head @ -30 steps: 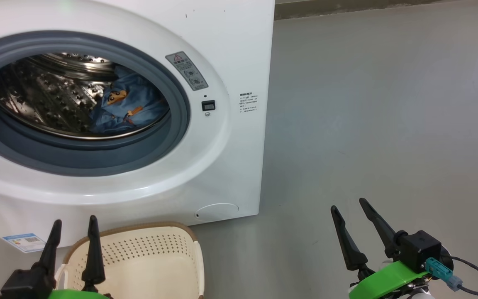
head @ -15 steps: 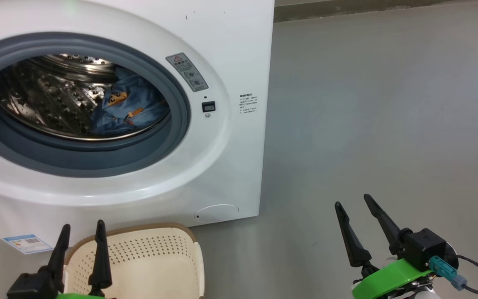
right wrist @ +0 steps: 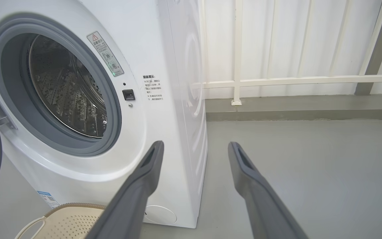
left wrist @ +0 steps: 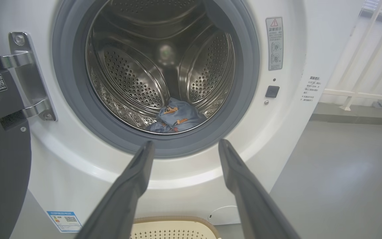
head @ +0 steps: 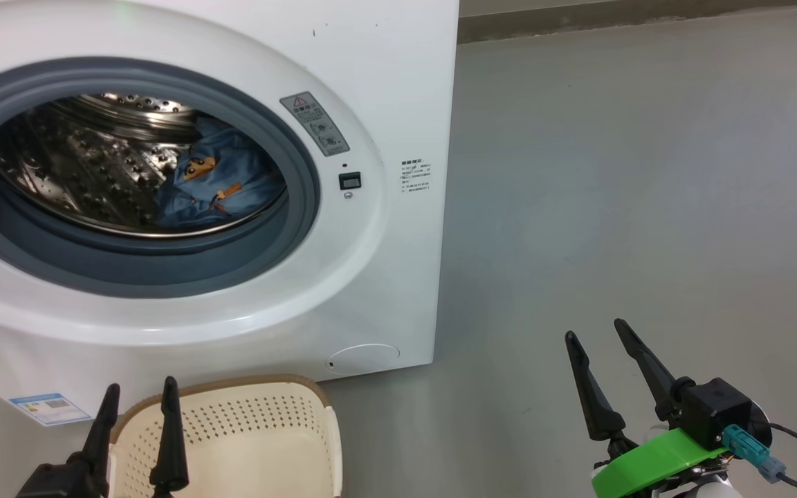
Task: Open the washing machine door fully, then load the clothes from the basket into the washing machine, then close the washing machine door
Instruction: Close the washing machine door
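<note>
The white washing machine (head: 385,83) stands with its door (left wrist: 2,159) swung wide to the left on a steel hinge (left wrist: 28,76). Light blue clothes (head: 222,183) with orange figures lie low in the steel drum (left wrist: 134,66). Nothing lies in the cream basket (head: 253,443), which sits on the floor below the opening. My left gripper (head: 139,398) is open over the basket's left part, fingers pointing at the machine. My right gripper (head: 596,335) is open above bare floor to the machine's right, nothing between its fingers.
Grey floor (head: 647,173) stretches to the right of the machine. A white railing (right wrist: 277,79) and a low kerb (right wrist: 293,113) run behind. A blue label sticker (head: 49,408) and a round white hatch (head: 364,358) mark the machine's lower front.
The whole head view has drifted slightly, so the camera moved. My left gripper has sunk lower and a little right over the basket; my right gripper has shifted slightly up and right.
</note>
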You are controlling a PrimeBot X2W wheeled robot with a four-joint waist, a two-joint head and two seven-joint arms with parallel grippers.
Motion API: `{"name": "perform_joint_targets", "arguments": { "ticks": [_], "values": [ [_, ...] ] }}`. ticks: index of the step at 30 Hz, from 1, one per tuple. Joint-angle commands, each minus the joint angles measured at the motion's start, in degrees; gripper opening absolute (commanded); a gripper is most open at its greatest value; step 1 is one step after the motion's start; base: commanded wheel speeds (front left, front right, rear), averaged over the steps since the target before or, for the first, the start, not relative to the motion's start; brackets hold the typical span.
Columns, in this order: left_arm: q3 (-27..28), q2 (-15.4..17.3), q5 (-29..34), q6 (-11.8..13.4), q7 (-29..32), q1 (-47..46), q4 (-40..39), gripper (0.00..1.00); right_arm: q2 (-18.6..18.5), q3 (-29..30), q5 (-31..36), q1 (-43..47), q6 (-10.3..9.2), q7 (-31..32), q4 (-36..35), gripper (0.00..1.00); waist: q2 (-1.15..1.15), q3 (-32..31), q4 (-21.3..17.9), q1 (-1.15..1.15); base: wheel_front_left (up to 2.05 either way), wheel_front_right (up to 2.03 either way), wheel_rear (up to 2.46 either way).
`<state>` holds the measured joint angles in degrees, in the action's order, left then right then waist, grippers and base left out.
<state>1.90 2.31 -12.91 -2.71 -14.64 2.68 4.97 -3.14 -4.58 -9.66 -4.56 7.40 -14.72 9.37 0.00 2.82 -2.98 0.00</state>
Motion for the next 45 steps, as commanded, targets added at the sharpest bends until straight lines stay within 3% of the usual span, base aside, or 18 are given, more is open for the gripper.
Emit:
{"name": "perform_joint_targets", "arguments": {
  "ticks": [1,8,14,33,45],
  "values": [
    [1.74,0.57,0.29,0.19,-0.36,-0.31,-1.50,1.00,0.23,-1.05,0.33,-0.25,0.09,-0.28,-1.51,1.00,0.00,-0.06,-0.03,0.00,0.00,0.00,0.00],
    [1.35,0.57,-1.44,-0.01,-0.36,0.25,-1.76,1.00,0.25,-0.91,0.13,0.15,0.09,-0.28,-1.34,1.00,0.00,-1.11,-0.25,0.00,0.00,0.00,0.00],
    [0.74,0.57,-0.77,1.41,-0.36,0.87,-1.23,1.00,0.25,-1.02,-0.11,0.67,0.09,-0.28,-1.17,1.00,0.00,-2.33,-0.14,0.00,0.00,0.00,0.00],
    [1.04,0.57,-0.18,1.33,-0.36,0.82,-0.71,1.00,0.26,-0.98,-0.32,1.06,0.09,-0.28,-1.55,1.00,0.00,-2.65,0.21,0.00,-0.01,0.01,0.00],
    [1.03,0.57,0.35,1.71,-0.36,0.22,-0.30,1.00,0.26,-0.93,-0.45,0.88,0.09,-0.28,-1.50,1.00,0.00,-2.26,-0.04,0.00,-0.95,0.95,0.00]
  ]
}}
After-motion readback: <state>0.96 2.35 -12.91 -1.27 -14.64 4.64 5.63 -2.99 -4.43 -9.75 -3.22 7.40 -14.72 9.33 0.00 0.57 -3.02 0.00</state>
